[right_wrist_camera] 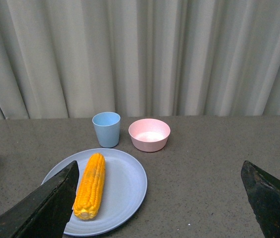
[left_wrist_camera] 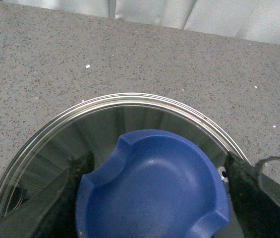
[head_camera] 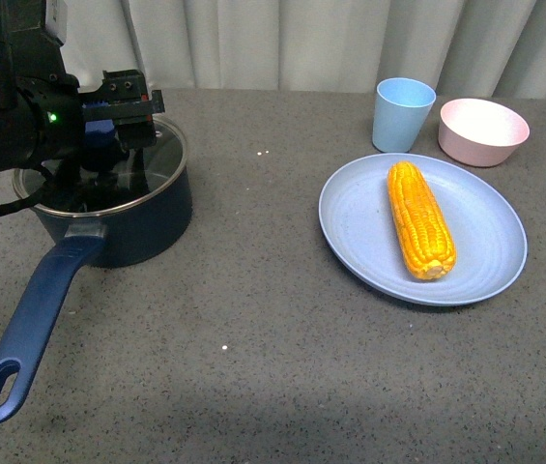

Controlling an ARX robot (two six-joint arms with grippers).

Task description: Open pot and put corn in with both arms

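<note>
The dark navy pot (head_camera: pixel 152 230) stands at the left of the table, its long handle (head_camera: pixel 31 329) pointing toward the front edge. Its glass lid (head_camera: pixel 161 159) sits on the rim. My left gripper (head_camera: pixel 108 169) is closing around the lid's blue knob (left_wrist_camera: pixel 152 186), with a black finger (left_wrist_camera: pixel 251 196) on either side of it. The yellow-orange corn (head_camera: pixel 419 219) lies lengthwise on a blue plate (head_camera: pixel 485 280) at the right. My right gripper (right_wrist_camera: pixel 162 198) is open and empty, hovering well back from the corn (right_wrist_camera: pixel 91 185); it does not show in the front view.
A light blue cup (head_camera: pixel 402 114) and a pink bowl (head_camera: pixel 482 130) stand behind the plate. Grey curtains hang along the table's far edge. Bare grey tabletop (head_camera: pixel 263 290) lies between pot and plate.
</note>
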